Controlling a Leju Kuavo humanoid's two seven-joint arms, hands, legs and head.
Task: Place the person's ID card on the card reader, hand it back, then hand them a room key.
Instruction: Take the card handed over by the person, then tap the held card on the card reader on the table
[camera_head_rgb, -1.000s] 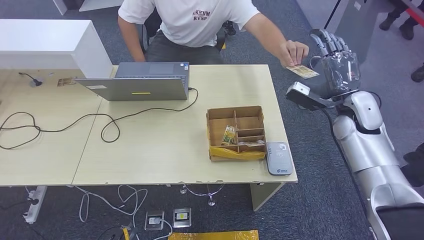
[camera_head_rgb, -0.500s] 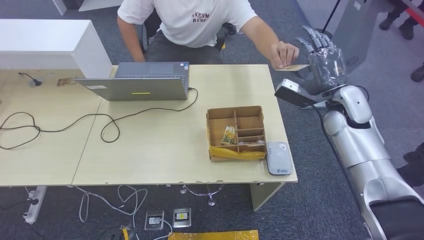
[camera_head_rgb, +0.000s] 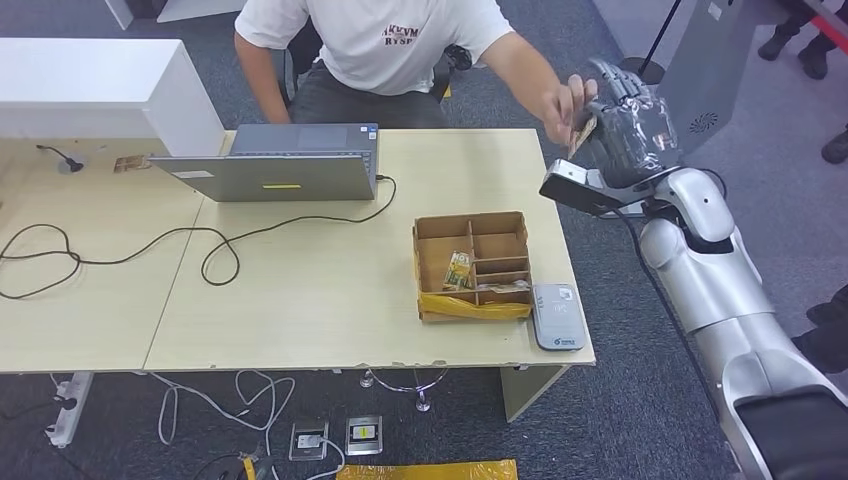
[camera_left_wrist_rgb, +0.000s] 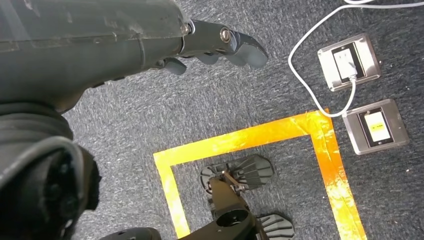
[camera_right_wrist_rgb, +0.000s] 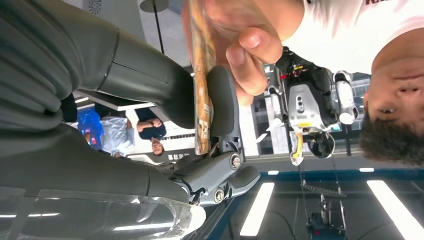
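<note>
Head view: off the table's far right corner, a seated person's hand (camera_head_rgb: 565, 98) presents an ID card (camera_head_rgb: 583, 130) on edge to the robot's raised right hand (camera_head_rgb: 628, 118). In the right wrist view the card (camera_right_wrist_rgb: 201, 75) stands between the thick thumb (camera_right_wrist_rgb: 222, 102) and the dark fingers (camera_right_wrist_rgb: 145, 80), with the person's fingers (camera_right_wrist_rgb: 250, 55) gripping its other end. The thumb lies against one face of the card and the fingers close to the other, but whether the right hand has truly clamped it cannot be told; the person has not let go.

This looks like the opening step, taking the card over; nothing has reached the reader yet. The card reader (camera_head_rgb: 557, 315), a small grey pad, lies at the table's near right corner, just right of a cardboard tray (camera_head_rgb: 470, 232) whose compartments hold a few cards, presumably the room keys. A laptop (camera_head_rgb: 280, 165) sits on the far side of the table (camera_head_rgb: 300, 300), its cable looping left.

The left hand (camera_left_wrist_rgb: 210, 42) hangs over carpet marked with yellow tape (camera_left_wrist_rgb: 240, 140), fingers loosely extended and holding nothing.

The next move, by this reading, calls for a firm pinch, waiting for the person to release, then bringing the card toward the near edge and laying it flat on the reader, clear of the tray's wall.
</note>
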